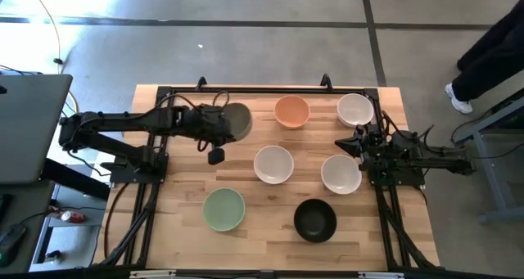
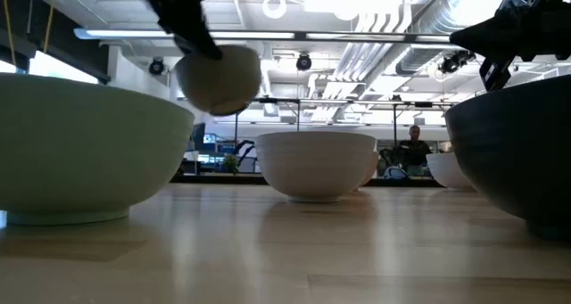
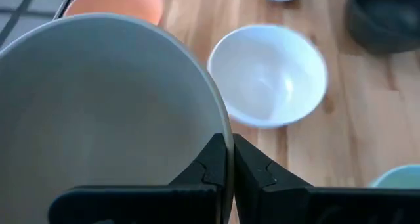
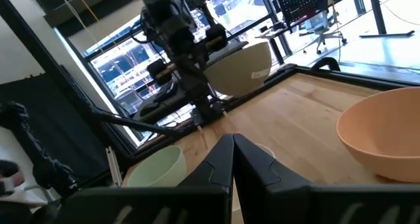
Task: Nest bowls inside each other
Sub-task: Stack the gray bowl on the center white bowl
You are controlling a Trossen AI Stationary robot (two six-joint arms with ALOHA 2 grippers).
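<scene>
Open wooden tabletop [image 1: 176, 193] spreads below the left gripper [image 3: 228, 159], clamped on the rim of the olive green round bowl [image 1: 236, 121] held aloft near the far edge, just beside the peach-orange bowl [image 1: 291, 111], while the right gripper [image 1: 354, 142], fingers pressed together, waits between two white bowls [image 1: 354, 109].

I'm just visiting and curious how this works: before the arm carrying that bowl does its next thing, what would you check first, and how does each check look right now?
1. Left gripper shut on the olive bowl's rim: ok.
2. Olive bowl lifted off the table: ok, it hangs in the air in the low view.
3. White bowl in the middle upright and empty: ok.
4. Way to that bowl free of other bowls: ok.
5. Right gripper parked aside between two white bowls, shut, empty: ok.
6. Grip firm enough: cannot tell.
</scene>
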